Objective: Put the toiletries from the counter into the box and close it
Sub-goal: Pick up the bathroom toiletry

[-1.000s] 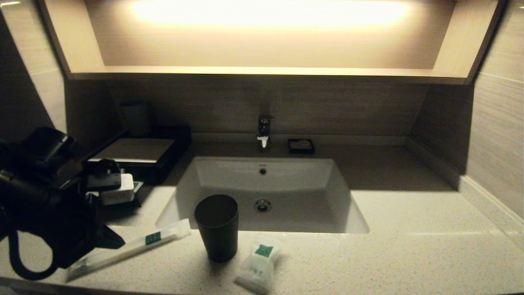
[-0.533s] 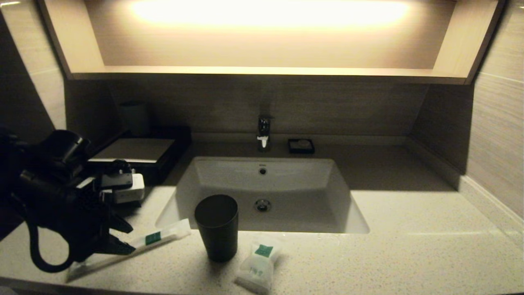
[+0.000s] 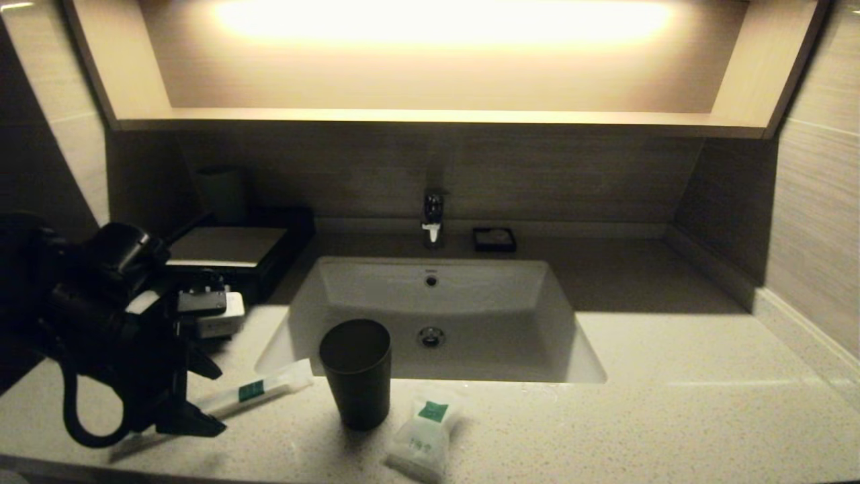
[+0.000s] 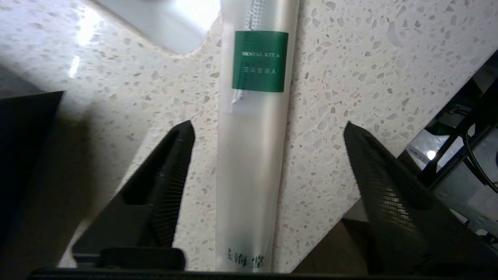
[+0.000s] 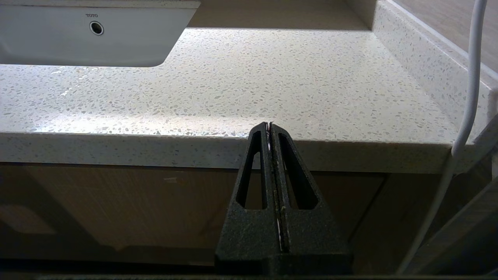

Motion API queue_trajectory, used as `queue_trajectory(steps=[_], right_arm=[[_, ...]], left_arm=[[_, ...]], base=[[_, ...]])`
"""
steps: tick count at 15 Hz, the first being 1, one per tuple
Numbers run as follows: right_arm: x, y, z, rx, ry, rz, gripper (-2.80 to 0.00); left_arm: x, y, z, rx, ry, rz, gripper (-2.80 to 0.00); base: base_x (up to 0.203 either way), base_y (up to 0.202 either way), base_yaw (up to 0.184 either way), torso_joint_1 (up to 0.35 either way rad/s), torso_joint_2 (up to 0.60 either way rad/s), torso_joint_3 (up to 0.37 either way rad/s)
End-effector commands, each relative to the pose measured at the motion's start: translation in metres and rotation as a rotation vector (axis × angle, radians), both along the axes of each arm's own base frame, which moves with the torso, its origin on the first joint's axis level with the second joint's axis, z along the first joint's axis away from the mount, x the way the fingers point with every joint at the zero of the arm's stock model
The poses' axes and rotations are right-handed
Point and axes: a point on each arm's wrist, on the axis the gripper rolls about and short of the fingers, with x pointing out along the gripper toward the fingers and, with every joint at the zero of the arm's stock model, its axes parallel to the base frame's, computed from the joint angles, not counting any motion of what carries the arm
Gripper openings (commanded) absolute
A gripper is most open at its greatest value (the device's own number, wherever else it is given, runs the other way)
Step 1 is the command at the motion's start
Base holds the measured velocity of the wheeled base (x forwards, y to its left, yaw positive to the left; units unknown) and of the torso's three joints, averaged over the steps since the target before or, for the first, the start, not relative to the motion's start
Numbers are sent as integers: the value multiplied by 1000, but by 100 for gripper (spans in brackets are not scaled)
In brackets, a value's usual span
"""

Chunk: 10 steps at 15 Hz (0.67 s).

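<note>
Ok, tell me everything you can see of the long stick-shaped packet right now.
The long packet is a slim, frosted clear-plastic sleeve with a green label printed in white, reading something like "Dental Kit A". It lies flat on the speckled counter, one end near the basin's front corner. The left end effector is open, one finger on each side of the packet, not touching it. Only the counter appears to touch it.
</note>
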Motion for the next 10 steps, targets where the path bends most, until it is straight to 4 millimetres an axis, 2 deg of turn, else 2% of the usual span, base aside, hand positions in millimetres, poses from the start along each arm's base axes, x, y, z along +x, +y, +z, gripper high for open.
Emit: queue_trajectory(steps=[1,10], right_arm=[[0,0,0,0,2,0,-280],[0,0,0,0,1,0,-280]], left_arm=[[3,-1,-4,2,13,-10,0],[17,-3,-13,5,-7,-26,0]], base=[[0,0,0,0,0,0],[0,0,0,0,0,0]])
